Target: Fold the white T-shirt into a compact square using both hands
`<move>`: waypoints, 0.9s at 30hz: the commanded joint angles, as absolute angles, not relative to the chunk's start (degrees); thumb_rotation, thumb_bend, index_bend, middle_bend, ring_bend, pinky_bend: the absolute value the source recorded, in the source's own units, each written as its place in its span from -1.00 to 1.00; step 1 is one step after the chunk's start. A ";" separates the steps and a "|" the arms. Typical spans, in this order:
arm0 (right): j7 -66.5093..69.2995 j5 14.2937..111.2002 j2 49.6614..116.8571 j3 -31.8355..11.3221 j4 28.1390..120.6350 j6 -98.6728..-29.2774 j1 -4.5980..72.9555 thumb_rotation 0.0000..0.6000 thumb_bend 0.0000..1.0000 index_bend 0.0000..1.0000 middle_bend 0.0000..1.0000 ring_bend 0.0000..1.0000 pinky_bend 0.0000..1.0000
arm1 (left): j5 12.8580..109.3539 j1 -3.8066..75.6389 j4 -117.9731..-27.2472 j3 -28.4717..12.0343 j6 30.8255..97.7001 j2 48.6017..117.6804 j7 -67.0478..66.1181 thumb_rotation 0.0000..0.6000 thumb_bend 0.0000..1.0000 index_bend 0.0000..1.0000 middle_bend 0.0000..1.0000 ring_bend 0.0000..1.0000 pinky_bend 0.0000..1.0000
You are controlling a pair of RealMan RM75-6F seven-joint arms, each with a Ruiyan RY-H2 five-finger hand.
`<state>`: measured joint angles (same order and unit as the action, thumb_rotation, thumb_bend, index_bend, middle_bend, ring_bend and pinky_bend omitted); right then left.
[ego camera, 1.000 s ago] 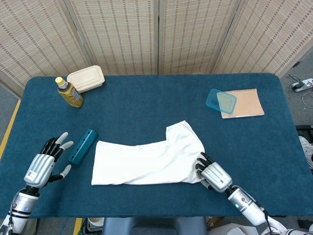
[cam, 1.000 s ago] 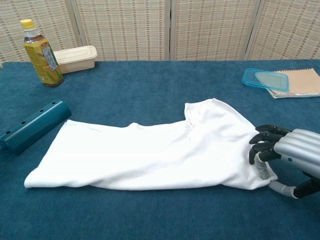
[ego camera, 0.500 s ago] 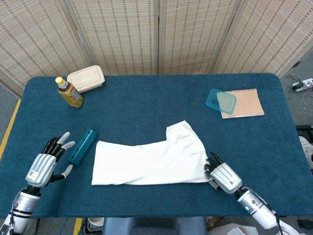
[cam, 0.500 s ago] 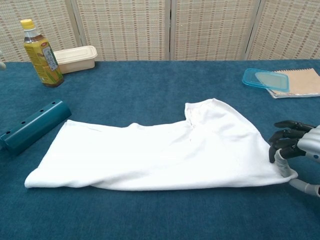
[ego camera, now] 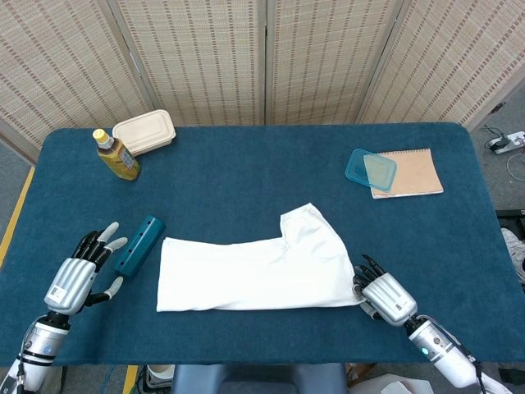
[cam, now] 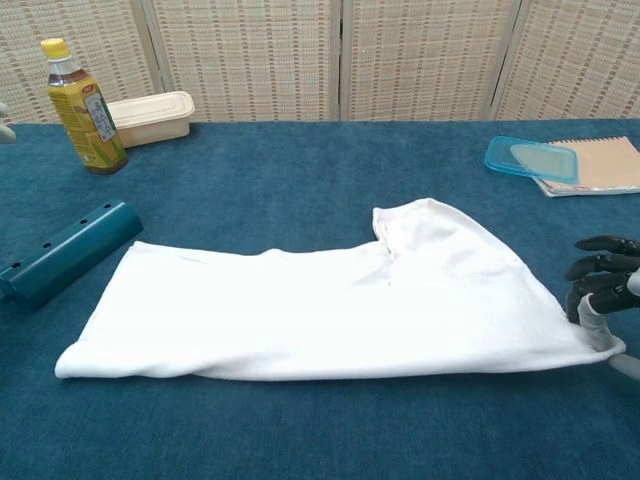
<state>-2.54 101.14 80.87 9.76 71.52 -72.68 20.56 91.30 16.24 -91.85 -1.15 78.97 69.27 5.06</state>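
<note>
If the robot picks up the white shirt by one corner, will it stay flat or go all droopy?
Probably droopy. The shirt lies limp and wrinkled on the table, so it is soft cloth that would likely sag and unfold. It looks thin, so probably light. The right hand is at its corner, and the cloth seems stretched toward it, so it likely drags easily.
</note>
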 commanded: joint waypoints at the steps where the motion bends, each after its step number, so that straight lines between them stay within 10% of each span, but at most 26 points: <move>1: -2.45 100.88 80.40 9.70 71.59 -72.84 20.27 1.00 -0.01 0.29 -0.26 -0.66 -1.00 | 91.33 16.27 -91.90 -1.14 78.95 69.32 4.96 1.00 -0.25 -0.63 -1.00 -1.00 -1.00; 8: -2.73 100.96 80.16 9.64 72.38 -72.19 20.34 1.00 -0.14 0.23 -0.30 -0.66 -1.00 | 91.09 16.48 -91.99 -1.22 78.52 69.69 4.28 1.00 -0.25 -0.63 -1.00 -1.00 -1.00; 15: -4.44 100.13 79.16 9.66 75.53 -69.99 20.65 1.00 -0.77 -1.00 -0.76 -0.88 -1.00 | 90.36 17.08 -91.04 -1.80 77.72 69.40 3.39 1.00 -0.25 -0.63 -1.00 -1.00 -1.00; 27: -5.31 100.24 71.04 4.28 84.33 -79.87 19.82 1.00 -0.87 -1.00 -0.83 -0.97 -1.00 | 93.44 21.30 -85.93 -1.93 73.70 68.14 3.25 1.00 -0.25 -0.58 -1.00 -1.00 -1.00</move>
<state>-4.66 100.99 72.93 6.20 82.34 -78.13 20.05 92.47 20.46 -86.86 -2.16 74.43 68.36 3.06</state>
